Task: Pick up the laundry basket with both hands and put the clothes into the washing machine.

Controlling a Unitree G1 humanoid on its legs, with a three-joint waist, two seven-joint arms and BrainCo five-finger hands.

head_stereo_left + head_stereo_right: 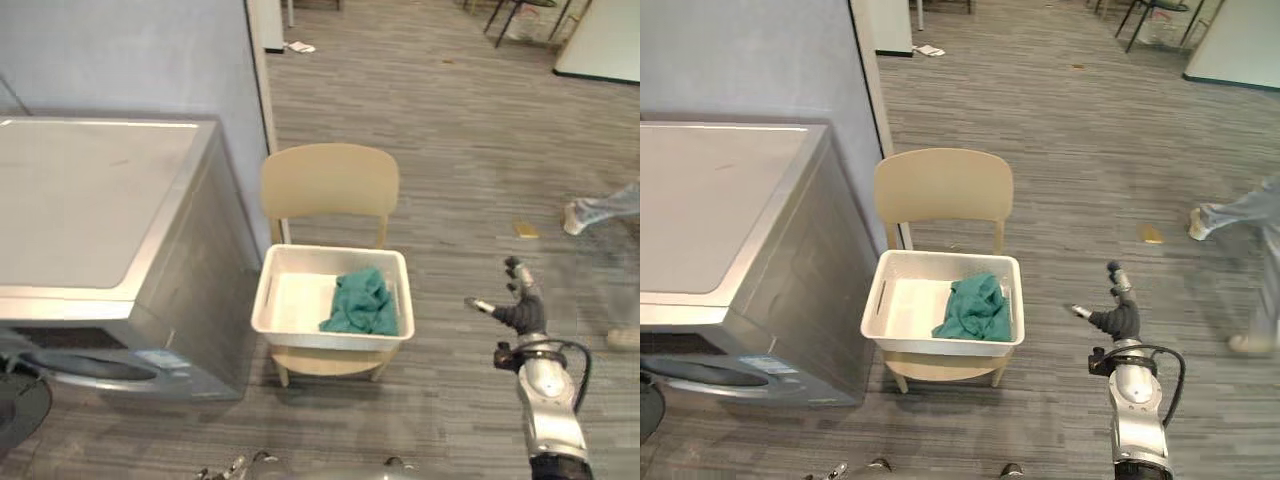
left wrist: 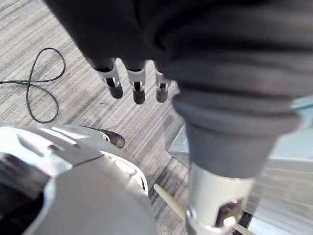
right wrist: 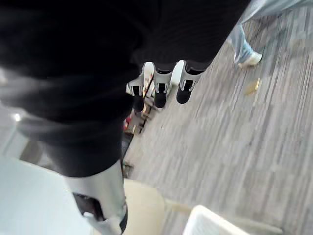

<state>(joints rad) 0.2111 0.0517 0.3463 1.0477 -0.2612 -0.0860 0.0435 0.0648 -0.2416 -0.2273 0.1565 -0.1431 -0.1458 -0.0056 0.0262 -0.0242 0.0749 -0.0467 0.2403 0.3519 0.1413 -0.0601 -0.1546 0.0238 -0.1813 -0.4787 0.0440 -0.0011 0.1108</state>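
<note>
My right robot hand [image 1: 522,316], spread and empty, sits well right of the basket [image 1: 320,338] with cloth [image 1: 360,302] on chair [image 1: 330,180]; left robot hand [image 2: 137,81] straight-fingered, empty.

I read the laundry basket [image 1: 283,300] as plain white; the cloth [image 1: 362,302] in it is teal green, no pattern; the chair [image 1: 330,180] is pale beige; at nine o'clock from the chair, the washing machine [image 1: 90,200] is silver-grey; the wall [image 1: 130,55] at twelve o'clock from the machine is pale blue-grey; the floor [image 1: 450,130] is grey with fine streaks; at three o'clock from the chair, a scrap [image 1: 527,230] is yellow; the right hand [image 1: 525,315] has silver fingers, dark tips and a black ribbed cover; the left hand [image 2: 138,81] matches; a person's trouser leg [image 1: 615,205] is light blue, the shoe [image 1: 573,217] white.
</note>
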